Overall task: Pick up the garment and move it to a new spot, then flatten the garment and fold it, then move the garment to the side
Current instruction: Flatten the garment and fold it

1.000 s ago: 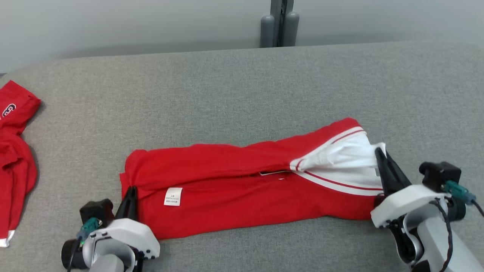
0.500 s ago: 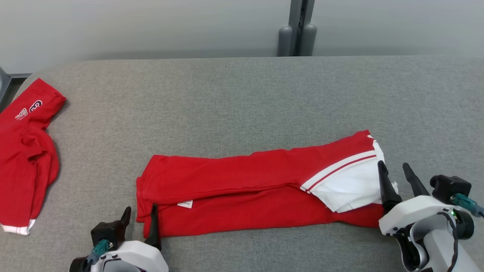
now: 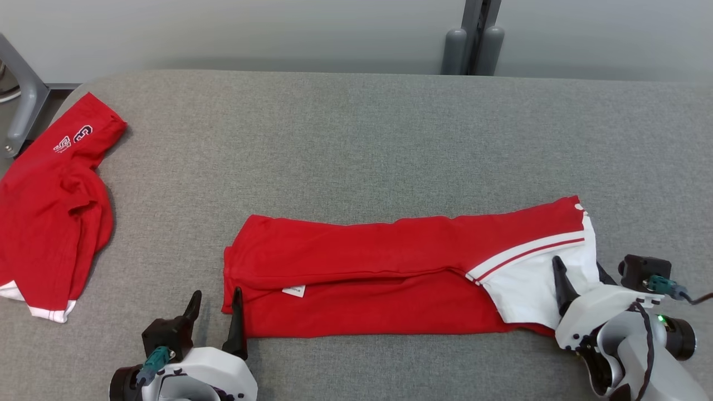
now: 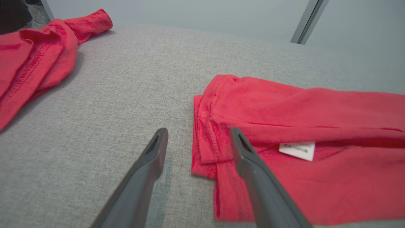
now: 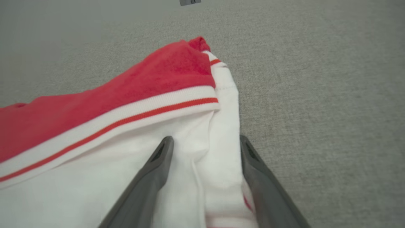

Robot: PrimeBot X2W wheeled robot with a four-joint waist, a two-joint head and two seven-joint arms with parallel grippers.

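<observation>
The garment is a red shirt with a white, red-striped end. It lies folded into a long strip across the grey table. My left gripper stands open at the strip's left end. In the left wrist view the left gripper straddles the corner of the garment, with a white label close by. My right gripper is open over the white end. In the right wrist view the right gripper has the white cloth of the garment lying loose between its fingers.
A second red garment lies crumpled at the table's left edge, also seen as the second red garment in the left wrist view. A grey post stands behind the table. A metal frame leg is at the far left.
Both grippers were shut on the garment's ends and now stand open. The lifted white end has dropped flat. The head camera has turned, shifting the whole picture to the right.
</observation>
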